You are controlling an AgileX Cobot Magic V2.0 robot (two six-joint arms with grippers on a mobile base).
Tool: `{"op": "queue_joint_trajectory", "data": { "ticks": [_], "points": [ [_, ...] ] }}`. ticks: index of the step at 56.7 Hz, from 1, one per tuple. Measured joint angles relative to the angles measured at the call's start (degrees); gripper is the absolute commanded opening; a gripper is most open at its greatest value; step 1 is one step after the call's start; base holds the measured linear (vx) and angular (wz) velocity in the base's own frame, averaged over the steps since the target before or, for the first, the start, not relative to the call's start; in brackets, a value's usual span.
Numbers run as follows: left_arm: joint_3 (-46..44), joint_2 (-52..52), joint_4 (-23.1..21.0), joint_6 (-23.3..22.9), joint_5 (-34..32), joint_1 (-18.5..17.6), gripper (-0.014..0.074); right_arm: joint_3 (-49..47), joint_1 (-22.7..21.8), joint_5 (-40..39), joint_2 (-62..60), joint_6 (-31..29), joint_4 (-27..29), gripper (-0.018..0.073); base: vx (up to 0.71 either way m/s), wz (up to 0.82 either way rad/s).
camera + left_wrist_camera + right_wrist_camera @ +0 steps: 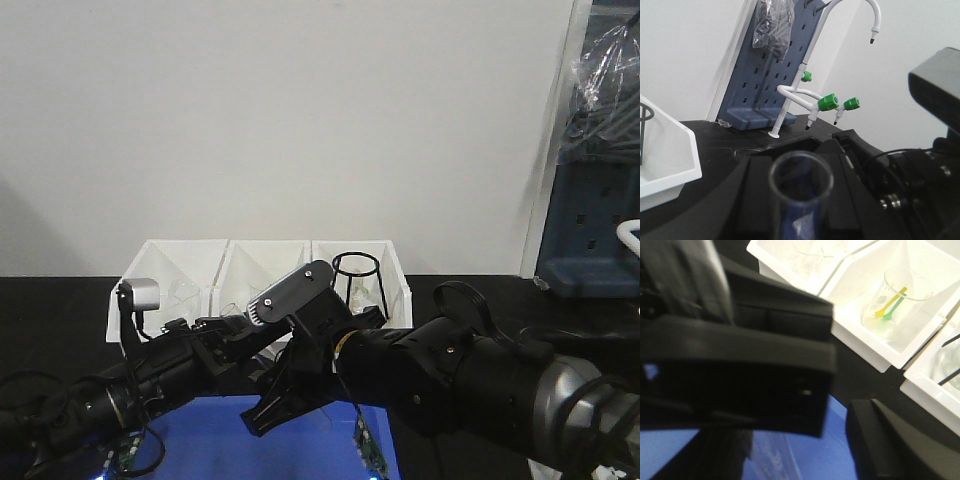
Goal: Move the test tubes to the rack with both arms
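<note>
In the left wrist view a clear test tube points its rimmed mouth at the camera, and my left gripper is shut on it between black fingers. In the front view the left gripper and right gripper meet above the blue mat. In the right wrist view my right gripper stands open. One finger shows at the right and the left arm's black body covers the other side. A faint clear tube lies in that gap. The rack is out of view.
Three white slanted bins stand at the back. One holds a beaker with yellow and green sticks, and another holds a black wire stand. A blue pegboard and a white faucet with green knobs rise at the right.
</note>
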Motion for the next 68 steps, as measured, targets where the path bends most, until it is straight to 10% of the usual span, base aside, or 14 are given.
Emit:
{"op": "queue_joint_trajectory", "data": {
  "ticks": [27,51,68],
  "points": [
    [0.0,0.0,0.3,0.0,0.0,0.0,0.0132,0.0,2.1,-0.8,0.0,-0.3,0.0,-0.0015,0.0,0.0],
    [0.0,0.0,0.2,0.0,0.0,0.0,0.0478,0.0,1.7,-0.5,0.0,-0.1,0.0,-0.0011,0.0,0.0],
    [0.0,0.0,-1.3,0.0,0.0,0.0,0.0501,0.0,-1.1,-0.3,0.0,0.2,0.1,-0.0011,0.0,0.0]
  ]
}}
